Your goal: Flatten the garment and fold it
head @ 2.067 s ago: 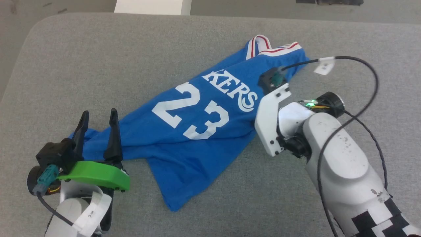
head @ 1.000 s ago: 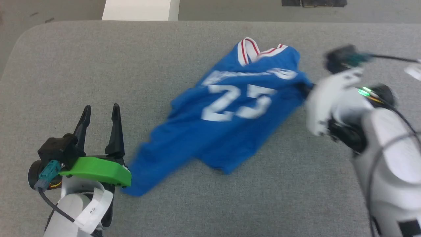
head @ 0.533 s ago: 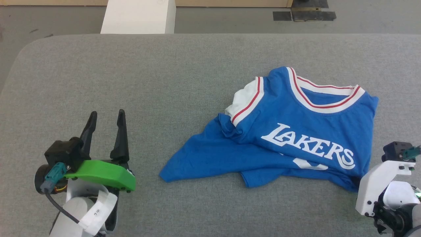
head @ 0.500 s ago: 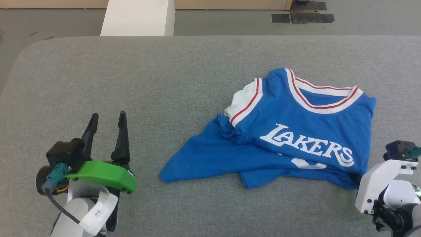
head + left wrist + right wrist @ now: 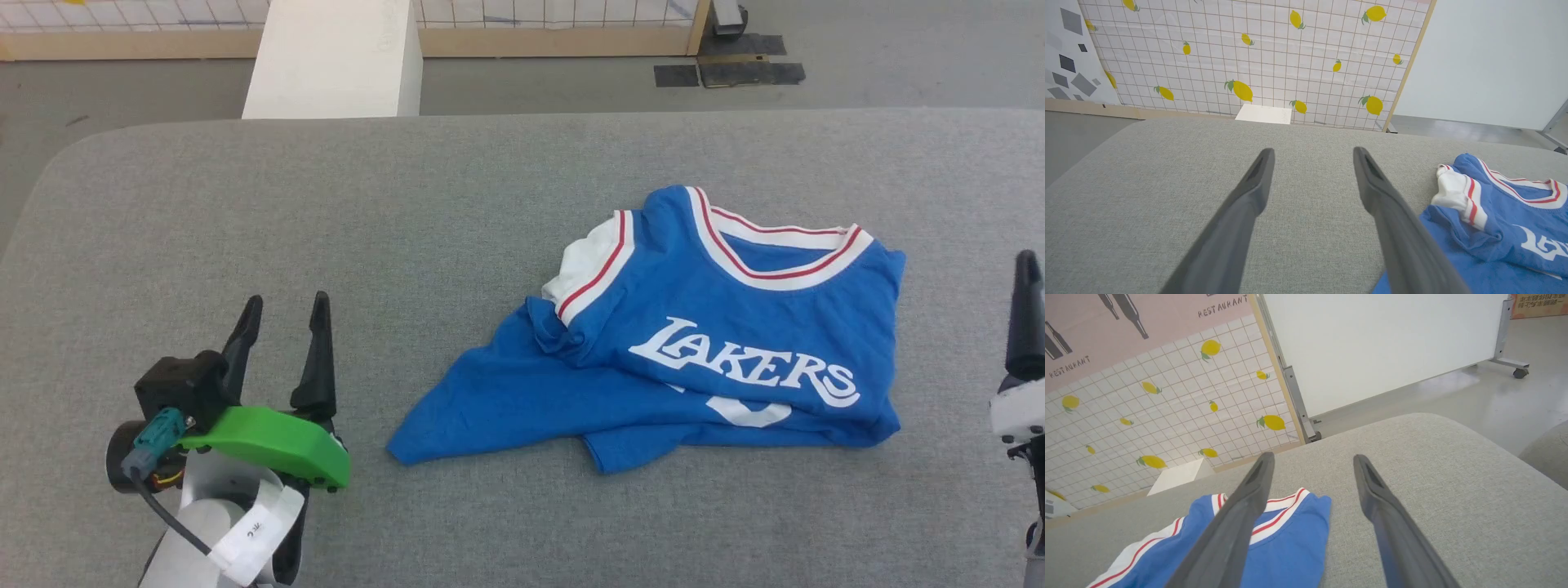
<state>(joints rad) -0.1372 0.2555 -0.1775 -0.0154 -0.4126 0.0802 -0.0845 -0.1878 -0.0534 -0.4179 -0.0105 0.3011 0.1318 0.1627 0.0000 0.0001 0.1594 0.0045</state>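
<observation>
The garment [image 5: 702,359] lies loose on the right half of the grey cloth-covered table [image 5: 408,204], not flat. Its red-and-white striped collar is toward the far side, and the white "LAKERS" lettering runs across the chest and reads the right way up in the head view. One white sleeve with red trim is bunched at the shirt's far left. The upper part is folded down over the lower part, so only a sliver of the white number peeks out beneath the lettering. A blue tail of fabric stretches out to the near left and ends in a point. The left gripper [image 5: 287,299] sits at the near left of the table, well apart from that point. Its two dark fingers are spread wide with nothing between them, and its own wrist view shows bare table in the gap and the shirt off to the right. The right gripper [image 5: 1313,456] is at the near right, raised above the table and well clear of the garment's right edge. Its jaws also stand wide open and empty, and in its wrist view the collar shows past one finger. In the head view only one of its dark fingers [image 5: 1027,318] rises at the right edge. Beyond the far edge stand a white block [image 5: 335,57], a lemon-patterned tile wall [image 5: 1249,53] and a plain white panel [image 5: 1372,343].
</observation>
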